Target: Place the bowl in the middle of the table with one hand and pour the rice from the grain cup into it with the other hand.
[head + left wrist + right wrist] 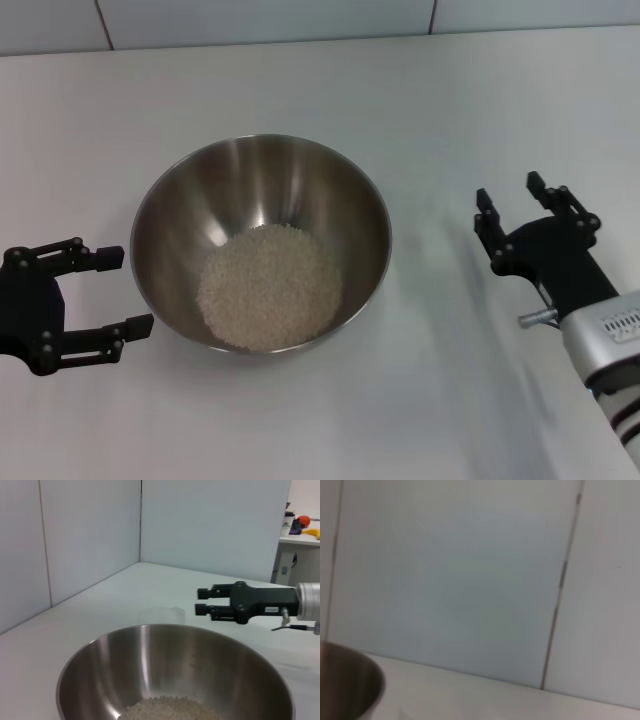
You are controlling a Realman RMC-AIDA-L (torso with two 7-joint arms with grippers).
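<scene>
The stiff, slippery steel bowl (262, 243), weighted by rice (270, 286), was judged best gripped at its thin rim, both tools, left (112, 291) and right (508, 197), being seen open and empty.

One bowl (180, 215), one mass of rice (270, 286), one grain cup (161, 615), two grippers.

Shiny brushed-metal bowl (170, 215) holds matt, grainy rice (270, 285) on a smooth matt table (420, 110).
</scene>
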